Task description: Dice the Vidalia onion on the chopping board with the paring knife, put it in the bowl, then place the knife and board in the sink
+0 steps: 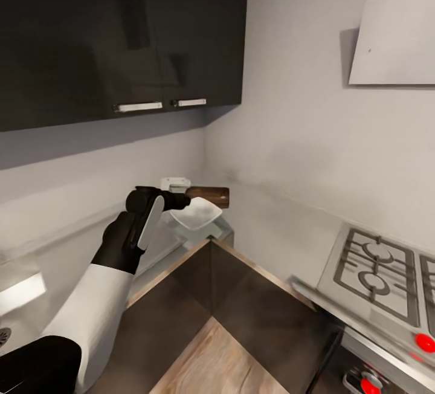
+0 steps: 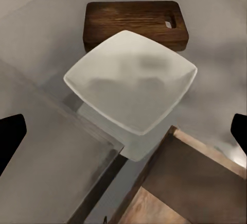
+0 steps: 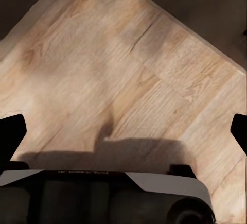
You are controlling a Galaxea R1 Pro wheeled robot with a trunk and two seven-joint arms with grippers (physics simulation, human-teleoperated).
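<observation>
The white squarish bowl (image 1: 196,213) (image 2: 131,80) sits empty in the corner of the grey countertop (image 1: 272,231) (image 2: 46,162). Just behind it, clear of the wall, lies the brown chopping board (image 1: 209,196) (image 2: 136,23), its handle slot showing. My left gripper (image 1: 180,202) (image 2: 123,136) hovers above and in front of the bowl, open, with nothing between its widely spread fingers. Down over the wood floor (image 3: 123,69), my right gripper (image 3: 123,134) also stands open and empty. The Vidalia onion and the paring knife are out of view. A sliver of the sink (image 1: 5,333) with its drain shows at the far left edge.
Dark upper cabinets (image 1: 121,37) hang above the counter corner. A gas hob (image 1: 374,273) with red knobs sits on the right run, under a pale hood (image 1: 393,37). Dark lower cabinet fronts (image 1: 229,285) meet at an inner corner above the floor (image 1: 205,364).
</observation>
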